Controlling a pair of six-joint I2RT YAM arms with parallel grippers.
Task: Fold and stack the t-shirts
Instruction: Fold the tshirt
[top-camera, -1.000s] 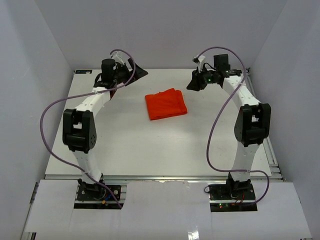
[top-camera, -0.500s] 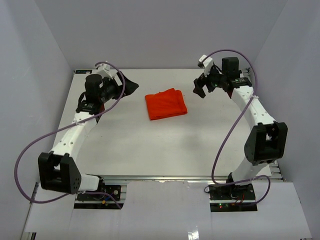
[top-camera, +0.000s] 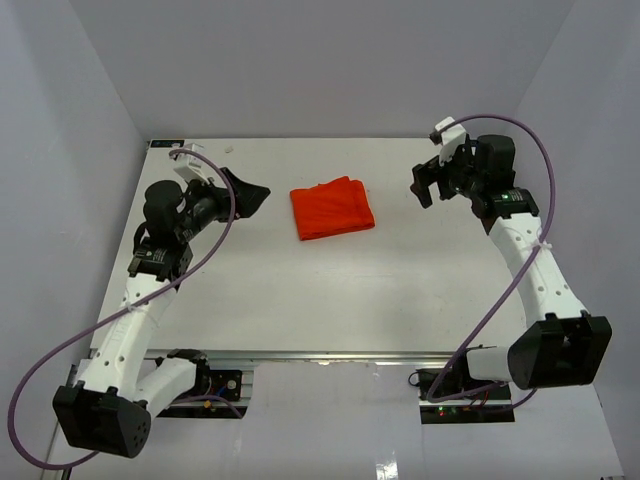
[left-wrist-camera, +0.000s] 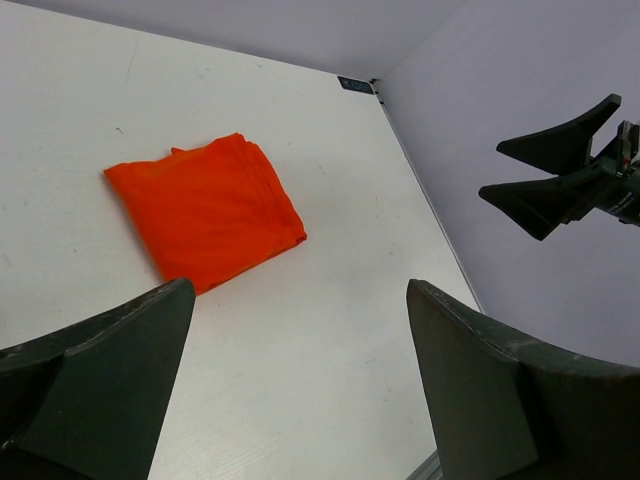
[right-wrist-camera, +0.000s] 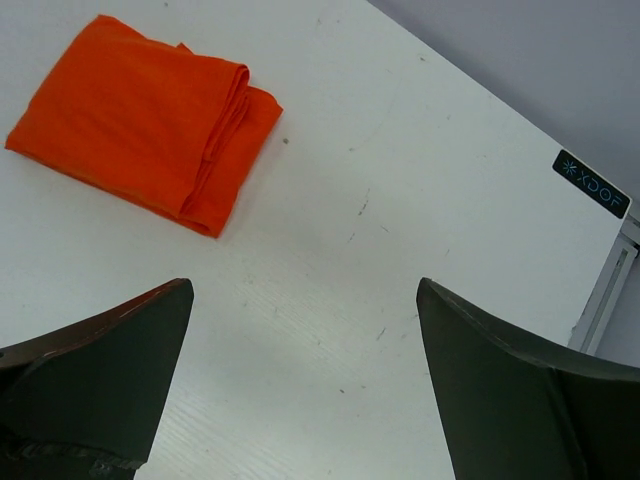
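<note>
the folded t-shirt (top-camera: 332, 208) lies on the table (top-camera: 300, 290) between both arms; left gripper (top-camera: 254, 191) and right gripper (top-camera: 424, 188) are spread, empty, the left seems slightly nearer

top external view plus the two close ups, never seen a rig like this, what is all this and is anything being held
These are two white robot arms bolted at the near edge of a white table. Each arm ends in a two-finger gripper.

The wide picture comes from a fixed camera above and behind the arms. In it the left gripper is on the left and the right gripper is on the right. The other two pictures come from a small camera on each wrist. The dark wedges at the bottom of those are that gripper's own fingers.

Only one thing lies on the table: an orange-red t-shirt, folded into a neat rectangle.

Nothing is held. Both grippers are open and apart from the shirt, one on each side of it.
</note>
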